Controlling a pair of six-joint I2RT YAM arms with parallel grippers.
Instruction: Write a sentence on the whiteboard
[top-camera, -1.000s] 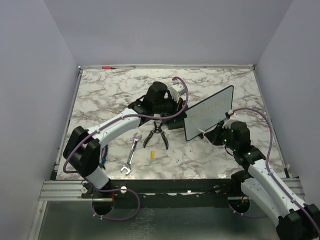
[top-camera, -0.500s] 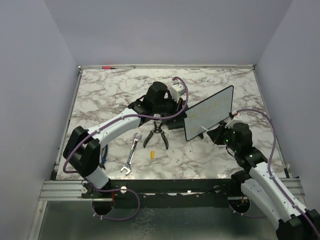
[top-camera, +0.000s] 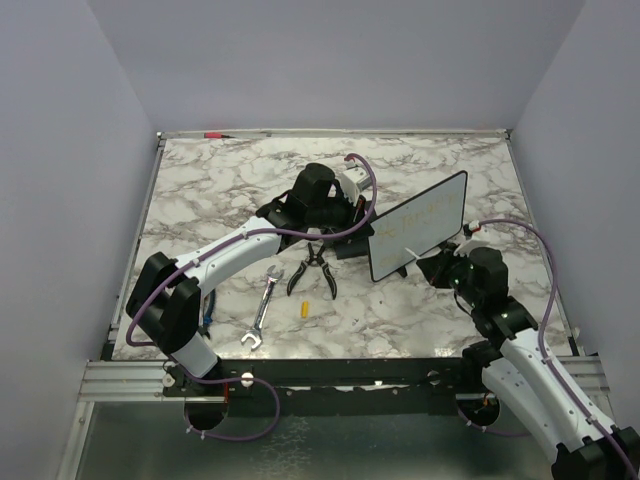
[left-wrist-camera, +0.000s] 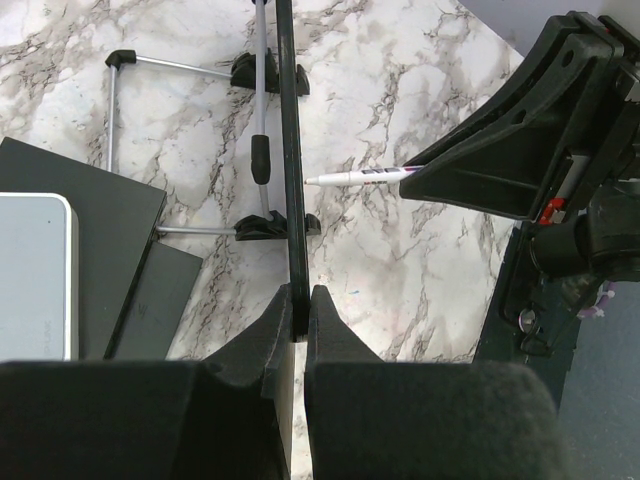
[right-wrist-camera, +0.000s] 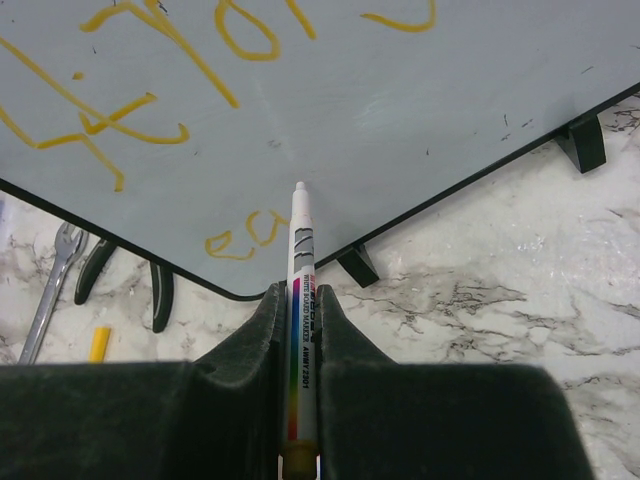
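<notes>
The whiteboard (top-camera: 420, 225) stands tilted on its black feet right of the table's middle. My left gripper (left-wrist-camera: 298, 305) is shut on its thin black frame (left-wrist-camera: 290, 150), seen edge-on in the left wrist view. The sentence (right-wrist-camera: 150, 110) is yellow handwriting across the board's face (right-wrist-camera: 400, 110), with two small letters (right-wrist-camera: 245, 235) near the lower edge. My right gripper (right-wrist-camera: 300, 295) is shut on a white marker (right-wrist-camera: 301, 250). The marker's tip points at the board just right of those letters. From above, the marker (top-camera: 404, 258) reaches from the right gripper (top-camera: 438, 266) to the board's lower left.
Black-handled pliers (top-camera: 313, 268), a wrench (top-camera: 262, 310) and a small yellow cap (top-camera: 303, 308) lie left of the board. A black block topped with a grey pad (left-wrist-camera: 40, 275) sits behind the board by its wire stand (left-wrist-camera: 180, 65). A red pen (top-camera: 215, 134) lies at the far edge.
My right gripper has shifted slightly to the right with the marker, its tip moving along the board's lower part. The left arm and the board have stayed put.
</notes>
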